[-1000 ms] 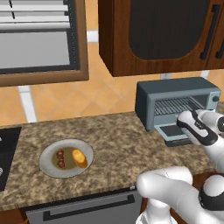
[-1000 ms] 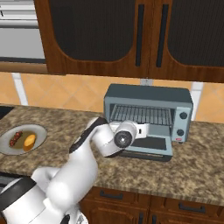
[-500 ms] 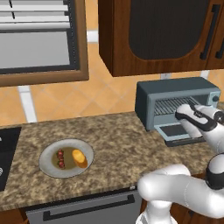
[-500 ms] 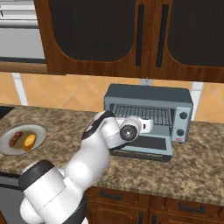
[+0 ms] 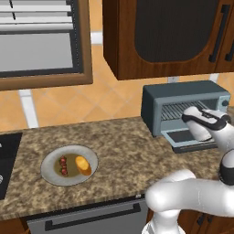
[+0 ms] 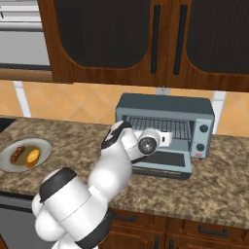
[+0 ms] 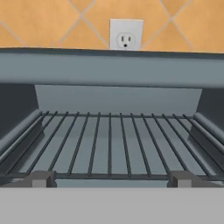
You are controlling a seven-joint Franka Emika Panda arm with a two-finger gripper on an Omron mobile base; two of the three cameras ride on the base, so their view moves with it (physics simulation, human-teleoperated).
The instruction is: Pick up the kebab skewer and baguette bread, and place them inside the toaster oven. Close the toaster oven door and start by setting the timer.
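Note:
The kebab skewer (image 5: 63, 166) and the baguette bread (image 5: 83, 165) lie side by side on a grey plate (image 5: 49, 172) at the counter's left; both also appear as kebab skewer (image 6: 17, 152) and baguette bread (image 6: 32, 156). The toaster oven (image 6: 163, 105) stands at the back right with its toaster oven door (image 6: 162, 164) folded down flat. My gripper (image 6: 168, 138) hovers above the door, level with the oven mouth, far from the plate. In the hand view my gripper (image 7: 111, 180) is open and empty, facing the bare wire rack (image 7: 109, 142).
Two knobs (image 6: 203, 129) sit on the oven's right edge. A wall outlet (image 7: 125, 37) is above the oven. Dark wood cabinets (image 5: 164, 36) hang overhead. A black stovetop (image 5: 7, 157) borders the counter's left end. Speckled counter (image 5: 123, 151) lies between plate and oven.
The hand has edged slightly up toward the oven mouth while the arm's elbow swung round behind it. The jaws stayed wide apart. The plate and food have not moved.

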